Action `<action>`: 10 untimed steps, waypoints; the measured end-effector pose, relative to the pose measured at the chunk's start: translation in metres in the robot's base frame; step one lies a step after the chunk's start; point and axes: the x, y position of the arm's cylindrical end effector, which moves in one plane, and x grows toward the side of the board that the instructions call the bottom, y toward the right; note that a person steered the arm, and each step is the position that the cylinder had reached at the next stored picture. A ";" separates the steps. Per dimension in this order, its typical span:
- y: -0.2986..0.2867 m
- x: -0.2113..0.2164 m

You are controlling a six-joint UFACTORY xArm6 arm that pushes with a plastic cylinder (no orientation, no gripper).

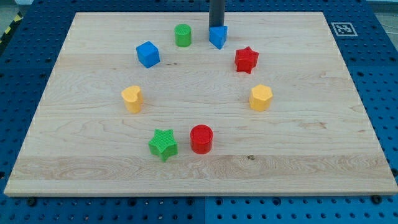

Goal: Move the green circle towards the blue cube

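A wooden surface (348,118) lies on a blue base with rows of holes (385,74). Eight small blocks sit on it in a ring.

The green circle (183,35) is near the view's top, a bit left of the middle. The blue cube (148,54) is just below it and to its left. They are near each other, not touching.

The dark rod comes down from the view's top. My tip (216,26) is right behind another blue block (218,37), which has a pointed bottom. This block hides the very end, so I cannot tell if they touch. My tip is to the right of the green circle, with a small gap of bare wood between them. The arm has no hand, only the rod, so nothing is held.

A red star (246,60) sits lower on the right. Below it is a yellow block (261,98) with flat sides. A yellow heart (132,98) is across from it on the left. At the view's bottom sit a green star (163,144) and a red circle (201,139), just beside each other
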 end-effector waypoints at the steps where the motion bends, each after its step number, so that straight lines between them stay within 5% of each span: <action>1: 0.001 0.000; 6: -0.077 0.008; 10: -0.054 0.034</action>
